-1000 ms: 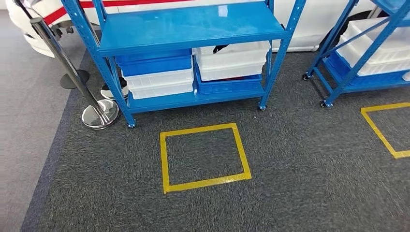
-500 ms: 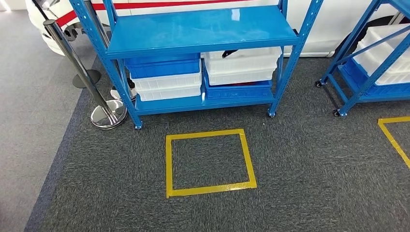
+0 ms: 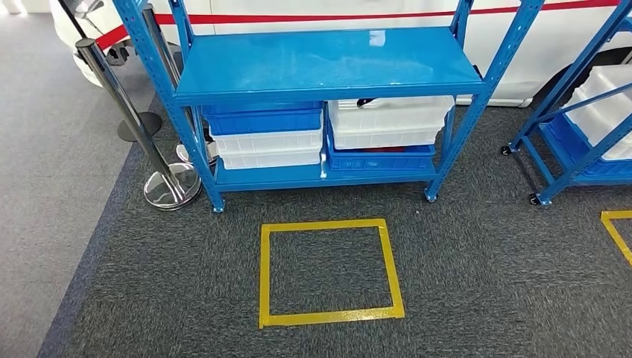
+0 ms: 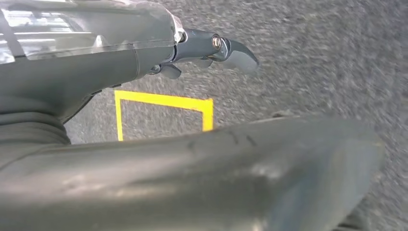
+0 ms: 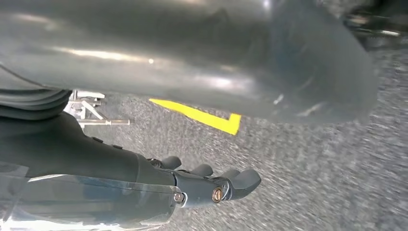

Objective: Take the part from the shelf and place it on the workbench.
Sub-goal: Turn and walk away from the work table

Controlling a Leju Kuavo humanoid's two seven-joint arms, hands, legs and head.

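Head view: blue shelf unit point(image 3: 328, 63) ahead. Lower tier holds stacked crates; a dark item, probably the part point(image 3: 370, 101), lies in the upper white crate point(image 3: 387, 119) on the right side, over a blue crate point(image 3: 380, 158); identity uncertain. Beside it: blue crate on white crates point(image 3: 268, 145). Top board bare. Yellow floor square point(image 3: 332, 272) in front, likely a standing mark for reaching the crates. Stanchion point(image 3: 160, 168) left of the unit. Left hand point(image 4: 211, 48) and right hand point(image 5: 216, 185): hanging over carpet, fingers loosely extended, holding nothing.
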